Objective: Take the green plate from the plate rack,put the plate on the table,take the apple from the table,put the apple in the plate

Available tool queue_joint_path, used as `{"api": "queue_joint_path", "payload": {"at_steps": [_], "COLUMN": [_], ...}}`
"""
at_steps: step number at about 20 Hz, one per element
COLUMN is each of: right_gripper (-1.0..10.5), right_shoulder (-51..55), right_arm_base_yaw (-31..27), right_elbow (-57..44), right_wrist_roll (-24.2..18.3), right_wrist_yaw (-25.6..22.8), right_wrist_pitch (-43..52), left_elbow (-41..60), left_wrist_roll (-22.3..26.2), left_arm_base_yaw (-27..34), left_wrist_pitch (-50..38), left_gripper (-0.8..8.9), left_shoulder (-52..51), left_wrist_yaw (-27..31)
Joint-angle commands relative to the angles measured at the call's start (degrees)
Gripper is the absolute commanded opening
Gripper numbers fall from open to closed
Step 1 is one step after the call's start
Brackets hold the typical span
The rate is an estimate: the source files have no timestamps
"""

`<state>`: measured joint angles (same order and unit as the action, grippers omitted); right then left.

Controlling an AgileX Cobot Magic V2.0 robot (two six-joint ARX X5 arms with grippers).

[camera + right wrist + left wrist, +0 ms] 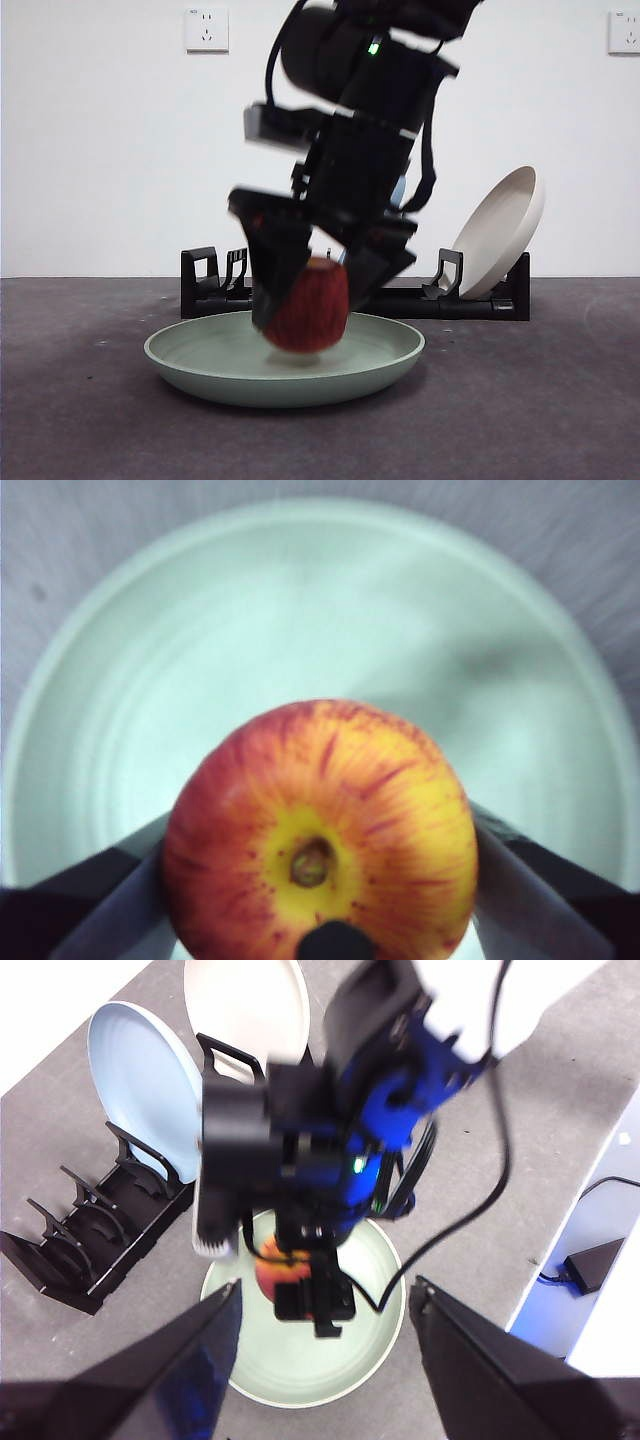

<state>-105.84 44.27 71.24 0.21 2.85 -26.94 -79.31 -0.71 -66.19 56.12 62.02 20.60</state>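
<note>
The green plate (285,370) lies flat on the dark grey table (540,400). My right gripper (308,295) comes down from above, shut on the red apple (308,308), and holds it just above the plate's middle. The right wrist view shows the apple (320,830) between the jaws with the plate (300,610) below. My left gripper (325,1310) is open, high above the table, looking down on the right arm, the plate (350,1360) and the apple (275,1265). The black plate rack (215,285) stands behind the plate.
A beige plate (500,230) leans in the rack's right end. In the left wrist view a blue plate (140,1080) and the beige plate (245,1005) stand in the rack (90,1240). A table edge and cables (590,1260) lie to one side.
</note>
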Motion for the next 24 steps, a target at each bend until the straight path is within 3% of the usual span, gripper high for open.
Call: {"api": "queue_joint_path", "payload": {"at_steps": [1, 7, 11, 13, 16, 17, 24], "right_gripper": [-0.2, -0.2, -0.1, 1.1, 5.3, 6.2, 6.3], "right_shoulder": [-1.1, -2.1, -3.8, -3.7, -2.9, -2.3, 7.5], "right_arm_base_yaw": [0.2, 0.2, 0.2, 0.2, 0.2, 0.2, 0.2], "right_elbow": [0.3, 0.3, 0.3, 0.3, 0.3, 0.3, 0.3], "right_wrist_roll": [0.2, 0.2, 0.2, 0.2, 0.2, 0.2, 0.4], "right_wrist_yaw": [0.0, 0.0, 0.1, 0.1, 0.1, 0.0, 0.0], "right_wrist_pitch": [0.7, -1.0, -2.1, -1.9, -2.1, -2.0, -4.5], "left_elbow": [0.1, 0.1, 0.1, 0.1, 0.1, 0.1, 0.1], "left_wrist_roll": [-0.6, -0.6, -0.6, -0.6, -0.6, -0.6, -0.6], "left_arm_base_yaw": [-0.1, -0.1, -0.1, -0.1, -0.1, -0.1, -0.1], "left_wrist_pitch": [0.5, 1.4, 3.0, 4.0, 4.9, 5.0, 5.3], "left_gripper": [2.83, 2.83, 2.83, 2.83, 2.83, 2.83, 2.83], "left_shoulder": [0.0, 0.0, 0.0, 0.0, 0.0, 0.0, 0.0], "left_wrist_yaw": [0.1, -0.3, -3.6, -3.6, -4.1, -4.4, -4.4]}}
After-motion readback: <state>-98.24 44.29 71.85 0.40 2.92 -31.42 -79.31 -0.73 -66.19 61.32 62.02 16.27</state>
